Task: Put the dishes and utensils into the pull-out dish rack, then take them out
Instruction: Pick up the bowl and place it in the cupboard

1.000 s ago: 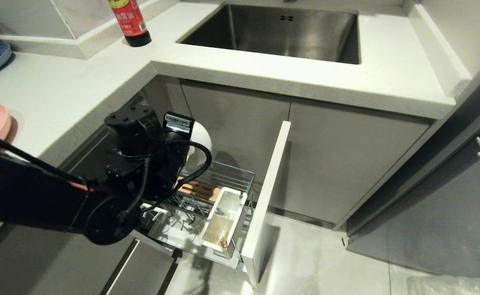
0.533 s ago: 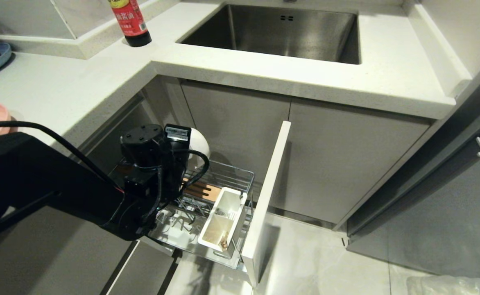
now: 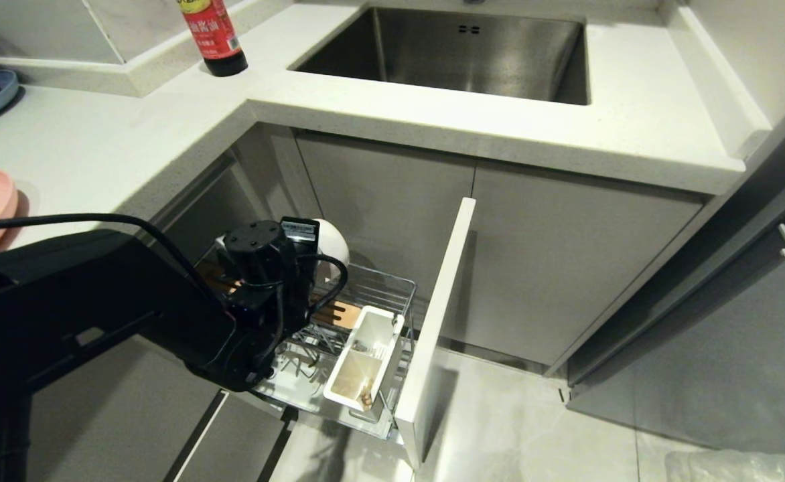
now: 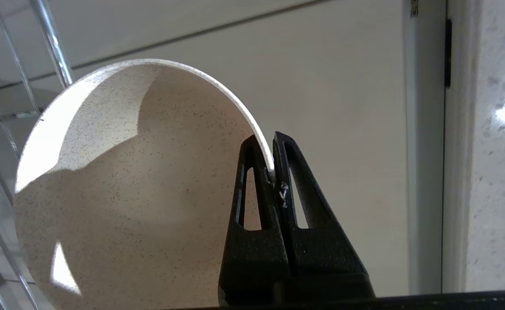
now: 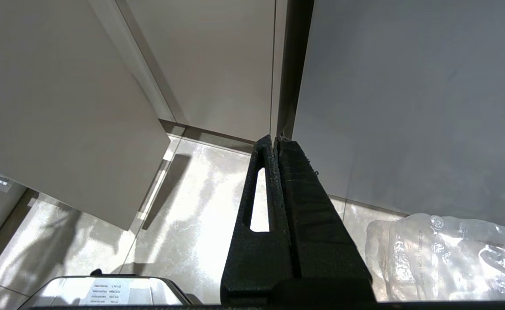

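Left gripper (image 4: 273,172) is pinching one cream bowl's (image 4: 127,193) rim over the rack's (image 3: 366,294) back edge — the pinch showing only at the wrist.

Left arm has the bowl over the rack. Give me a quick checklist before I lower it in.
1. Grip: left gripper shut on the rim of the cream bowl, one finger inside, one outside: ok.
2. Bowl attitude: held on edge, as rack slots need: ok.
3. Pull-out dish rack drawn out from the cabinet: ok.
4. Target slot under the bowl: hidden by the arm in the head view: cannot tell.
5. Bowl clear of the rack wires: they stand beside the bowl; contact cannot tell.
6. Right gripper shut, parked low over the floor, away from the rack: ok.
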Controlling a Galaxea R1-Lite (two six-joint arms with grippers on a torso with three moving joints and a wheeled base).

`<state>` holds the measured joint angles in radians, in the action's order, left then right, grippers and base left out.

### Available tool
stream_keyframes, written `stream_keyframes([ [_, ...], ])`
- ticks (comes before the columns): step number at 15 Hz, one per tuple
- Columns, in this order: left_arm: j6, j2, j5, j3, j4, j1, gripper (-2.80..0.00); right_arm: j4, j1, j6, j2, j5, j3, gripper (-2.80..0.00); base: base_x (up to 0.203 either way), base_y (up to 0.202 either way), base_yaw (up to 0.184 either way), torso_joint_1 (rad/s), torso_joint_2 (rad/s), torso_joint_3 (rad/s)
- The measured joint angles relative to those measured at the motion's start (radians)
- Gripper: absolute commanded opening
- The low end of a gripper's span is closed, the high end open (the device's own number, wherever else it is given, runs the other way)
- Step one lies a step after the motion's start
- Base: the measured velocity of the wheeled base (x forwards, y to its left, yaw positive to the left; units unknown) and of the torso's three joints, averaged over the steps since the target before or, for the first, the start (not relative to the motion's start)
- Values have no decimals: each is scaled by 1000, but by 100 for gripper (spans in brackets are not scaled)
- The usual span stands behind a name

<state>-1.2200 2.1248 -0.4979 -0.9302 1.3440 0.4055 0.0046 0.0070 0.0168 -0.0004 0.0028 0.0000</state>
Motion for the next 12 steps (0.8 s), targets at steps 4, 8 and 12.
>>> stream_keyframes([
  [4, 0, 40, 0, -17, 5, -5, -280, 0, 0, 0, 0, 0, 0, -280, 0, 0, 0, 0, 0, 0],
  [8, -25, 55, -1, -19, 6, -8, -280, 0, 0, 0, 0, 0, 0, -280, 0, 0, 0, 0, 0, 0],
  [12, -54, 59, -2, -17, 26, -13, -280, 0, 0, 0, 0, 0, 0, -280, 0, 0, 0, 0, 0, 0],
])
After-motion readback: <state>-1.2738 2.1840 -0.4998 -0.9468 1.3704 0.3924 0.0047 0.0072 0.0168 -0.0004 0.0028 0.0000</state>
